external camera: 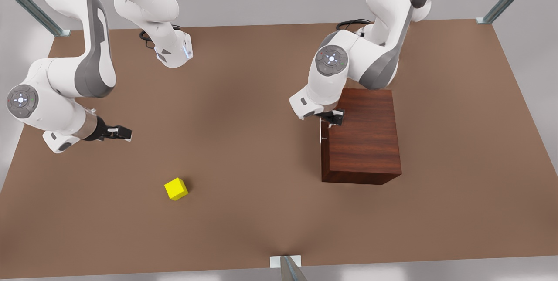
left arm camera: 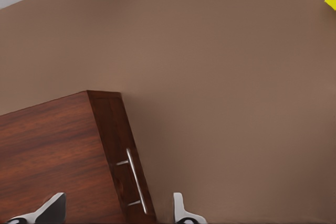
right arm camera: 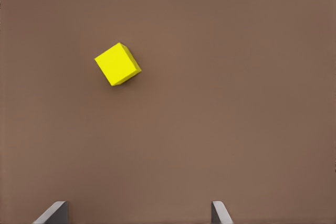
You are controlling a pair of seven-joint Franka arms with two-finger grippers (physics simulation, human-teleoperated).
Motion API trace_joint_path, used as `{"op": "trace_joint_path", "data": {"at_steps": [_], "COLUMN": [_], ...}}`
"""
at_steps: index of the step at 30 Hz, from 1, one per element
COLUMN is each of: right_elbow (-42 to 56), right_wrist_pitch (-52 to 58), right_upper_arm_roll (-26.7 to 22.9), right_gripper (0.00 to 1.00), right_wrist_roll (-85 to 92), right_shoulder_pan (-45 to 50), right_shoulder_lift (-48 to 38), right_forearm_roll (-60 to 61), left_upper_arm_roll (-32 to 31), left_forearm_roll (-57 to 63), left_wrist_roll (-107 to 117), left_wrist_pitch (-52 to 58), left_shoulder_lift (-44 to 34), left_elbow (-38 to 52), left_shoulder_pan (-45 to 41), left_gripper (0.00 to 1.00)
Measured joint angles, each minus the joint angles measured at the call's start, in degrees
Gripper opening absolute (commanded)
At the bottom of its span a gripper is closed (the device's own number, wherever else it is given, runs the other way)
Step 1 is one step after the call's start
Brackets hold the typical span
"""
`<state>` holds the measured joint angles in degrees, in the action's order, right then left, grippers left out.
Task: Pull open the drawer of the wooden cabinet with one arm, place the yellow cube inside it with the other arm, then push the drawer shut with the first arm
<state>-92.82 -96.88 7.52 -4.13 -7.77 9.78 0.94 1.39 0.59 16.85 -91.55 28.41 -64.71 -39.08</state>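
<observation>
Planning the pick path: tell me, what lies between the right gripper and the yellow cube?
Nothing: bare brown table separates right gripper from yellow cube, per the front view.

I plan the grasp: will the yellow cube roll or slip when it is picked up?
The cube has flat faces and sits flat on the table, so it probably will not roll. Its smooth-looking sides might slip. The open right tool likely fits around it.
</observation>
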Motion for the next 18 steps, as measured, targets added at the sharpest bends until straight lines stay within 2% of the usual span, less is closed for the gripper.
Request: {"op": "trace_joint_path", "data": {"at_steps": [5, 10, 18], "right_elbow": [1.0, 1.6, 2.8], "right_wrist_pitch": [-0.2, -1.7, -3.3], "right_upper_arm_roll": [0.0, 0.1, 0.2], "right_gripper": [1.0, 1.0, 1.0], "right_wrist_roll": [-9.7, -19.9, -32.3], "right_shoulder_pan": [-1.4, -1.0, -1.0], "right_shoulder_lift": [0.6, 1.9, 3.1], "right_forearm_roll": [0.1, -0.2, -0.3], "left_upper_arm_roll": [-0.2, 1.1, 1.4], "left_forearm_roll": [2.0, 6.5, 12.4], "left_wrist_roll": [10.2, 17.2, 23.3], "left_wrist_pitch": [0.0, -3.9, -6.8], "left_shoulder_lift": [3.8, 8.5, 9.6], "left_elbow": [-1.4, -0.8, -1.5], "left_shoulder_pan": [-5.6, -5.6, -5.8], "left_gripper": [1.0, 1.0, 1.0]}}
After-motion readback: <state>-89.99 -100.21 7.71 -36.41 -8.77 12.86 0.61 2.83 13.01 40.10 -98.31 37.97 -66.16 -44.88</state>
